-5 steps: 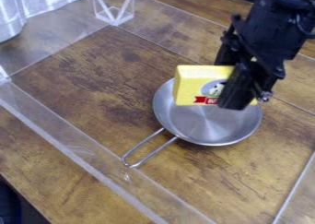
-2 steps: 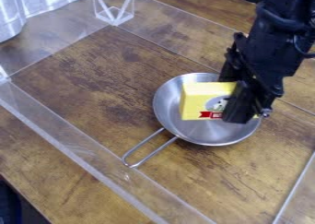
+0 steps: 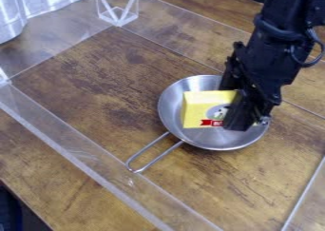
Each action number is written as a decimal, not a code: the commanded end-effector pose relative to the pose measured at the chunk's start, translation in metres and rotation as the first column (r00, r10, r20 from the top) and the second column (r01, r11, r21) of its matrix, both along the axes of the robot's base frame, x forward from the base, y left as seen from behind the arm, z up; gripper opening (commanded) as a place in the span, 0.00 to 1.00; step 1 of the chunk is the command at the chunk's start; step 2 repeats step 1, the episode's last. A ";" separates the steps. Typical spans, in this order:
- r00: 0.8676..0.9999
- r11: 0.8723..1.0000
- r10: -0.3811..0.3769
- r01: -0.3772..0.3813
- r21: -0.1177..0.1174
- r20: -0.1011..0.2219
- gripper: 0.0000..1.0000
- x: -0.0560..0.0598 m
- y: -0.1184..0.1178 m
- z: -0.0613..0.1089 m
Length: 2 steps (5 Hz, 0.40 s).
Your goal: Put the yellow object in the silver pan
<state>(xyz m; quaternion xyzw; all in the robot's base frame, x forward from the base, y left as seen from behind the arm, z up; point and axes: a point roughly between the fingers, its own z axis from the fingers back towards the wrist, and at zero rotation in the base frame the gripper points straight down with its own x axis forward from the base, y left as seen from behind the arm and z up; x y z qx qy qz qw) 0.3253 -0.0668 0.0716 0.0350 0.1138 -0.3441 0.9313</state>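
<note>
The yellow object [image 3: 203, 108], a flat yellow block with a red-and-dark label at its right end, is low inside the silver pan [image 3: 178, 126], tilted, its left part over the pan's floor. My black gripper [image 3: 237, 114] comes down from the upper right and is shut on the block's labelled right end. The round shiny pan sits on the wooden table with its thin wire-loop handle [image 3: 152, 156] pointing toward the lower left. I cannot tell whether the block touches the pan's floor.
A clear plastic barrier runs along the table's left and front, with a clear triangular bracket [image 3: 118, 7] at the top left. The wooden tabletop [image 3: 89, 83] surrounds the pan. The arm [image 3: 282, 35] fills the upper right.
The gripper has come down with the yellow block, from above the pan's far rim into the pan. The pan has not moved.
</note>
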 end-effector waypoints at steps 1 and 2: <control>0.999 1.000 0.020 -0.019 -0.019 0.050 1.00 0.007 0.005 0.011; 0.999 1.000 0.020 -0.019 -0.019 0.050 1.00 0.007 0.005 0.011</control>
